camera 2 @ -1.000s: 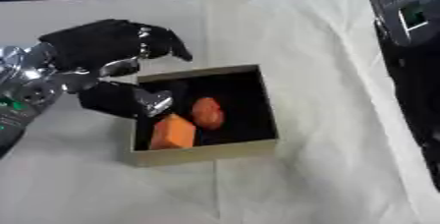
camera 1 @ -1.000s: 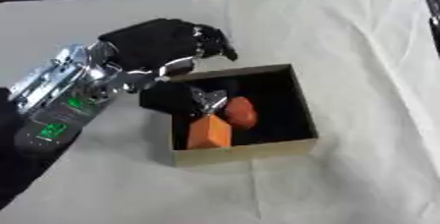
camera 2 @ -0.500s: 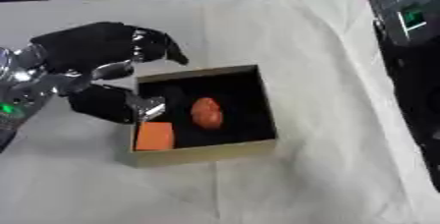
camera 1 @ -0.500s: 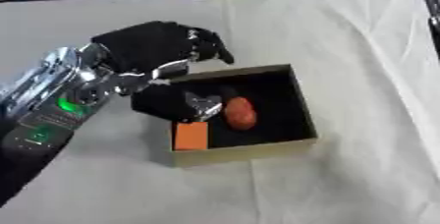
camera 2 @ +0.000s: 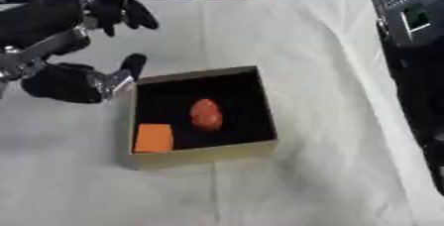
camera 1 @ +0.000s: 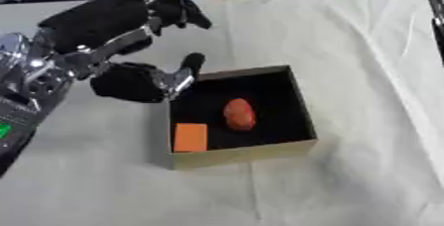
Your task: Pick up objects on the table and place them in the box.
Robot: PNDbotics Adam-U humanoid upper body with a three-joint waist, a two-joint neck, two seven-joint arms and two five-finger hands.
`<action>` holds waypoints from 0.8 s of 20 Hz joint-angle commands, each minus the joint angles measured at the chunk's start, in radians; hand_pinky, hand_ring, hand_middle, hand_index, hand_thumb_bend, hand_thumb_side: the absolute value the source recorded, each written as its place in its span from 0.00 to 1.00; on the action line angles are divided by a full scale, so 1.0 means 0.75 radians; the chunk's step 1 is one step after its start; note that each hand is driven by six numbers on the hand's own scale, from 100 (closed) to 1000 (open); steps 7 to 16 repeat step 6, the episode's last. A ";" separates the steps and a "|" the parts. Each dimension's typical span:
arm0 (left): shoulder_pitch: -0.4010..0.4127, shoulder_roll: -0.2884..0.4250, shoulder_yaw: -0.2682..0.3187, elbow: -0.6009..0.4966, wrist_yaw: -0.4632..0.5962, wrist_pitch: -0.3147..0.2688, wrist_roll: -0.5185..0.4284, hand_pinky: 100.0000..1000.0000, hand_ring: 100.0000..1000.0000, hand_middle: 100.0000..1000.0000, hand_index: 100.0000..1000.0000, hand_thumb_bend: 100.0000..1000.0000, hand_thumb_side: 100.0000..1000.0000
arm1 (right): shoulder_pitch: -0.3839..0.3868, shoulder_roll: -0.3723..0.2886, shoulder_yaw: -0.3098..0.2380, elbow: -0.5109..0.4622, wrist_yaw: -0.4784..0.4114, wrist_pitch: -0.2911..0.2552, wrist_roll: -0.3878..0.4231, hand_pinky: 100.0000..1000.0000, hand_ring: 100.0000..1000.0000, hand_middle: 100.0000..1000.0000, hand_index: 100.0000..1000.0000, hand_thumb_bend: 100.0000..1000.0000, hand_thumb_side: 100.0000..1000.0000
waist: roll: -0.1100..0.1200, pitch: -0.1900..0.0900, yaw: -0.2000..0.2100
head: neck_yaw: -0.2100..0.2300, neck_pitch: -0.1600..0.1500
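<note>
at the box's (camera 1: 243, 156) left wall, mid-table (camera 1: 364, 51), the left robot hand (camera 1: 130, 79) has lifted out empty, fingers spread, leaving the orange block (camera 1: 191, 137) beside the reddish egg-shaped object (camera 1: 239, 114) inside, so that placement looks done.

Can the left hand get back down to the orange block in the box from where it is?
Probably yes: the left hand hangs open beside the box, and the orange block lies uncovered in the near-left corner.

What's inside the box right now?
The box holds an orange block in its near left corner and a reddish oval object near the middle. The near wall hides a strip of the floor.
</note>
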 commanded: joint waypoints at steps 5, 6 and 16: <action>0.124 0.057 0.245 -0.020 0.189 -0.075 0.293 0.54 0.70 0.77 0.84 0.00 0.74 | 0.012 -0.066 -0.011 -0.146 -0.049 0.001 -0.035 0.85 0.72 0.52 0.72 0.03 0.78 | -0.006 -0.029 0.019 | 0.002 -0.013; 0.148 0.054 0.274 -0.020 0.213 -0.083 0.328 0.54 0.70 0.77 0.85 0.00 0.76 | 0.019 -0.068 -0.010 -0.161 -0.055 0.003 -0.035 0.86 0.72 0.52 0.72 0.01 0.77 | -0.007 -0.029 0.021 | 0.003 -0.014; 0.148 0.054 0.274 -0.020 0.213 -0.083 0.328 0.54 0.70 0.77 0.85 0.00 0.76 | 0.019 -0.068 -0.010 -0.161 -0.055 0.003 -0.035 0.86 0.72 0.52 0.72 0.01 0.77 | -0.007 -0.029 0.021 | 0.003 -0.014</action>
